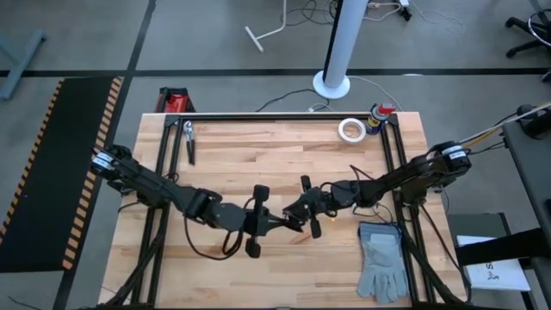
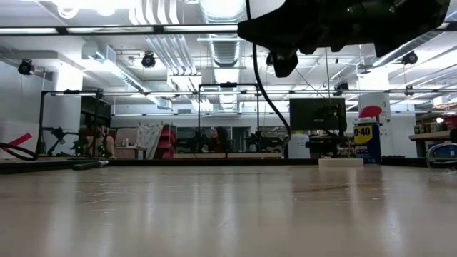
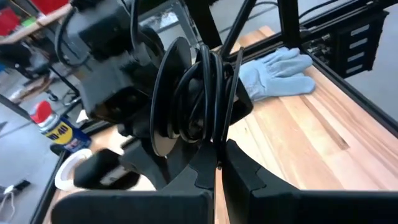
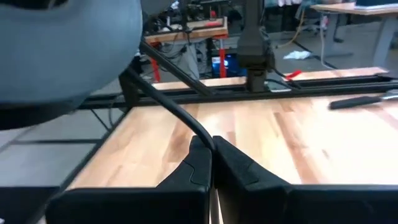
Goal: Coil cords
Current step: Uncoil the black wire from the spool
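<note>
The cord (image 3: pixel 199 87) is a thin black one, wound into a round coil of several loops. It is held up between my two grippers over the middle of the table (image 1: pixel 258 155). My left gripper (image 1: pixel 288 222) (image 3: pixel 219 155) comes from the table's left and is shut on the coil. My right gripper (image 1: pixel 303 213) (image 4: pixel 211 146) comes from the right, meets it tip to tip, and is shut on a strand of the cord (image 4: pixel 168 99). In the low view only one gripper shows, high above the tabletop. My left gripper pinches the coil's loops at the coil's rim (image 3: pixel 219 138) between its two fingertips. The coil stands on edge beyond the fingers, clear of the table. My right gripper pinches a single strand of the cord (image 4: pixel 200 135) between its two fingertips. From there the strand runs in a slight curve, slanting up and away.
A grey glove (image 1: pixel 385 263) lies at the table's near right. A white tape roll (image 1: pixel 350 129) and a WD-40 can (image 1: pixel 379 116) stand at the far right. Pliers (image 1: pixel 188 140) lie at the far left. The arms' own black cables (image 1: pixel 207 250) loop beneath them.
</note>
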`<act>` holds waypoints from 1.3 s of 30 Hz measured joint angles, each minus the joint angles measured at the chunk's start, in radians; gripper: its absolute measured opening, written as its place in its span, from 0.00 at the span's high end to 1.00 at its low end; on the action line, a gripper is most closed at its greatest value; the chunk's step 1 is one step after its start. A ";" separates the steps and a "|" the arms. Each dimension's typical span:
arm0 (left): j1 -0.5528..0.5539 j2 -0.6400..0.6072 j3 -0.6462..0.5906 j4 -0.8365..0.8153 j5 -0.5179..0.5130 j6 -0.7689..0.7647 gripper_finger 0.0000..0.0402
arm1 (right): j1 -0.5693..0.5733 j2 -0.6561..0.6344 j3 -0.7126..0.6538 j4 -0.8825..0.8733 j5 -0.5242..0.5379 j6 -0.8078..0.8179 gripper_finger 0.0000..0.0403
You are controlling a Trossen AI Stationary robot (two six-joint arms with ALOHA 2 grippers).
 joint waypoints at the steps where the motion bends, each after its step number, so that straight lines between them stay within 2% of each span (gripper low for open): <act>1: 0.000 0.000 0.000 -0.003 0.008 -0.004 1.00 | -0.003 -0.003 0.000 0.002 0.001 -0.009 1.00; 11: -0.003 -0.009 0.003 -0.011 0.048 -0.010 1.00 | -0.010 -0.066 -0.001 -0.051 0.028 -0.138 1.00; 16: -0.005 -0.017 0.007 -0.050 0.109 -0.048 1.00 | -0.012 -0.124 -0.002 -0.083 -0.032 -0.215 1.00; 23: -0.008 -0.017 0.006 -0.057 0.243 -0.095 1.00 | -0.021 -0.139 0.098 -0.314 0.038 -0.281 0.99; 28: 0.000 -0.014 -0.004 -0.068 0.214 -0.120 1.00 | -0.016 -0.135 0.162 -0.376 0.035 -0.333 1.00; 31: -0.004 -0.013 -0.015 -0.079 0.215 -0.136 1.00 | -0.017 -0.139 0.184 -0.441 0.034 -0.327 1.00; 35: -0.006 -0.013 -0.018 -0.093 0.206 -0.142 1.00 | -0.017 -0.143 0.183 -0.576 0.023 -0.228 1.00; 39: -0.008 -0.015 -0.018 -0.092 0.201 -0.142 1.00 | -0.018 -0.143 0.149 -0.573 -0.032 -0.118 0.97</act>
